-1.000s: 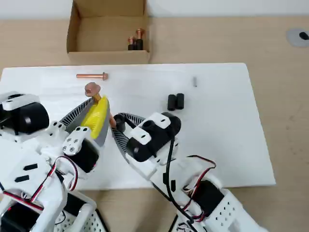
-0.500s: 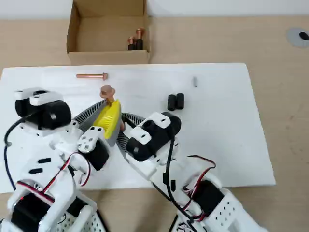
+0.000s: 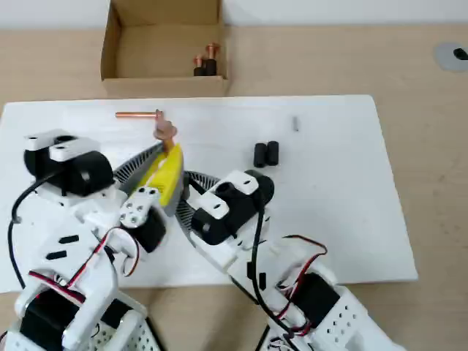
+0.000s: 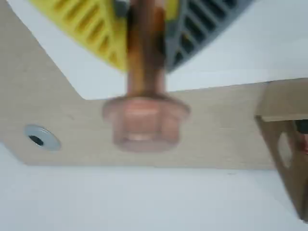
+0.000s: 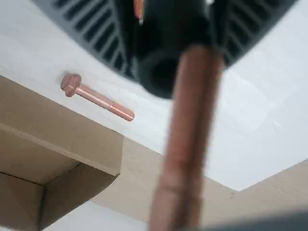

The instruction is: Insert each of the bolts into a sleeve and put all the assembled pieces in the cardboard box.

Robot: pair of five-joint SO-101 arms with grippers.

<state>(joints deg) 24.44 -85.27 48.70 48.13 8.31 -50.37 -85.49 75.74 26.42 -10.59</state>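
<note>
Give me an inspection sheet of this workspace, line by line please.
Surface: white board on wooden table.
Job's things: two assembled pieces in cardboard box; loose bolt and two free sleeves on the board.
Clutter: small grey piece.
Grippers: left gripper shut on held bolt; right gripper shut on held sleeve.
Cables: wires along both arms.
Surroundings: table grommet.

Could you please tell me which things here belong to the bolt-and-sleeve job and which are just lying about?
Job: held bolt, loose bolt, held sleeve, two spare sleeves, cardboard box, assembled pieces inside it.
Lying about: small grey piece on the white board, grey grommet in the tabletop.
</note>
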